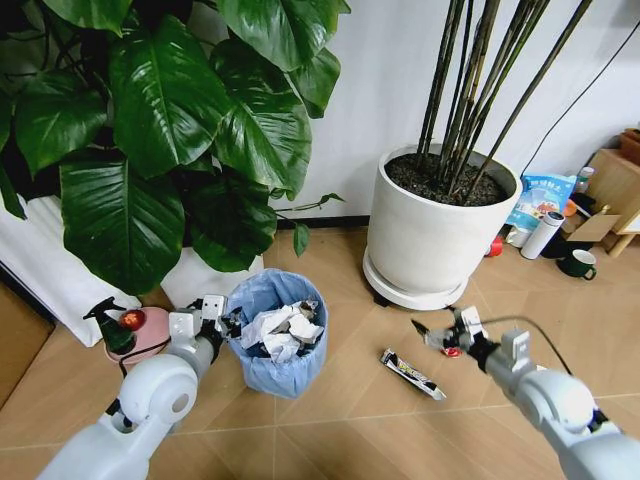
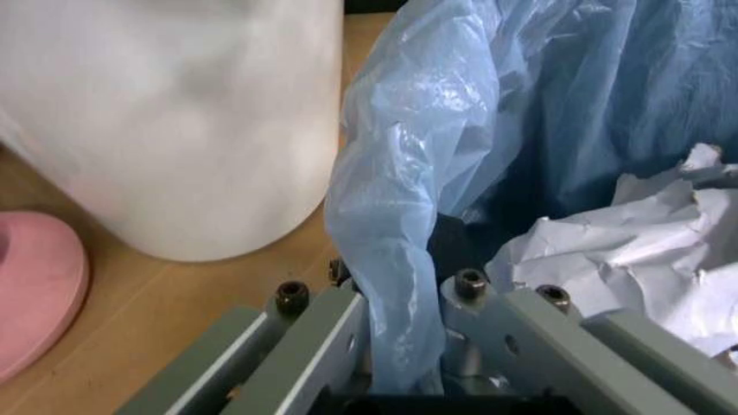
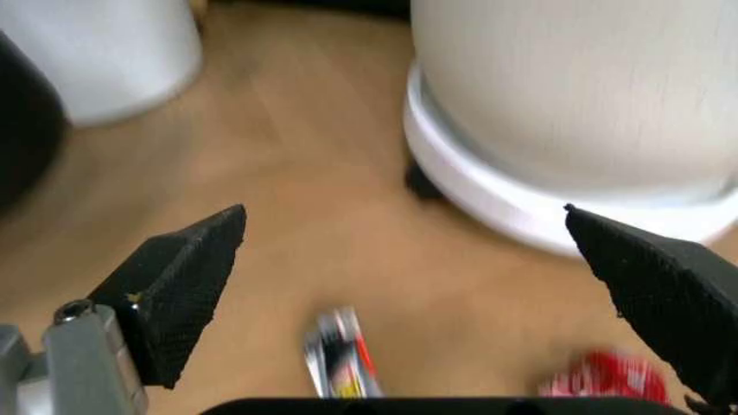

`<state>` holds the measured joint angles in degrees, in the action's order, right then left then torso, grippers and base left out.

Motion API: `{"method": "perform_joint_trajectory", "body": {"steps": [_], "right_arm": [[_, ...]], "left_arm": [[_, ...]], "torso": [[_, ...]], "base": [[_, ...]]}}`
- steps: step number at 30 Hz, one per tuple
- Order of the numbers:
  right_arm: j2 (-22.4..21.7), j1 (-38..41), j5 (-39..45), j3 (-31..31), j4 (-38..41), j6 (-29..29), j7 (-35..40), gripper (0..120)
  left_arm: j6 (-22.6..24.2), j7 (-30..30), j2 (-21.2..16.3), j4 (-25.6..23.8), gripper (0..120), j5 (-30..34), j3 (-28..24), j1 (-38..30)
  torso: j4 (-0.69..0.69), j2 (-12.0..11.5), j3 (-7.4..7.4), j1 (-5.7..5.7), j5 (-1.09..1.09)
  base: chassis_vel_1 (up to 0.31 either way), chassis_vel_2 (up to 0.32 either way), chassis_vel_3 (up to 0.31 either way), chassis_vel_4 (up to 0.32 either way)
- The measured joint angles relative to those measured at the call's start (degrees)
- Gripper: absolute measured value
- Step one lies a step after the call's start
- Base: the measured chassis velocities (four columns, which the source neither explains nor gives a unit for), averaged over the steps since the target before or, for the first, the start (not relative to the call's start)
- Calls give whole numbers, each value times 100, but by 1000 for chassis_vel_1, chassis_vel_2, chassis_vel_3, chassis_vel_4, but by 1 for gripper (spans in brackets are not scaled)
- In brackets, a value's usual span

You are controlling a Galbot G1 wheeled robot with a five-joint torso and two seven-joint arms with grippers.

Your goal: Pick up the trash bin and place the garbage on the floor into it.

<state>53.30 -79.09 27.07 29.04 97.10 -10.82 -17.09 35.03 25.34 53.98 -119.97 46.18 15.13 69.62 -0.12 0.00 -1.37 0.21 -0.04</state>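
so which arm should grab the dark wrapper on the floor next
The right arm, probably. The right pincer is open well above the floor, close to the dark wrapper and a small red scrap. The left pincer is shut on the trash bin rim, so it is occupied.

Bare floor [image 1: 340, 270] lies open between the bin [image 1: 275, 345] and the right planter [image 1: 435, 225]; big leaves [image 1: 180, 120] overhang the bin's far-left side.
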Motion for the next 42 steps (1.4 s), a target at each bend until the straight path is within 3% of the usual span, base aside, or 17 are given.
{"method": "perform_joint_trajectory", "body": {"steps": [11, 29, 38, 42], "right_arm": [[128, 657, -681, -683, -1815, 574, -924, 100], [590, 1425, -1386, -1177, -3232, 1012, -1016, 99], [820, 1741, -1497, -1333, -3705, 1087, -1015, 84], [957, 1835, -1610, -1361, -3969, 1223, -1031, 65]], "left_arm": [[-66, -14, 90, -51, 0, -128, 0, 170], [-137, -68, 137, -62, 0, -143, -7, 153], [-147, -91, 132, -35, 0, -149, -23, 103], [-152, -96, 114, -12, 0, -140, -24, 58]], "torso": [[0, 0, 0, 0, 1], [-1, 0, -1, 1, 1], [0, 0, -1, 1, 0], [-1, 0, -1, 1, 1]], "base": [[0, 0, 0, 0], [0, 0, 0, 0], [0, 0, 0, 0], [0, 0, 0, 0]]}}
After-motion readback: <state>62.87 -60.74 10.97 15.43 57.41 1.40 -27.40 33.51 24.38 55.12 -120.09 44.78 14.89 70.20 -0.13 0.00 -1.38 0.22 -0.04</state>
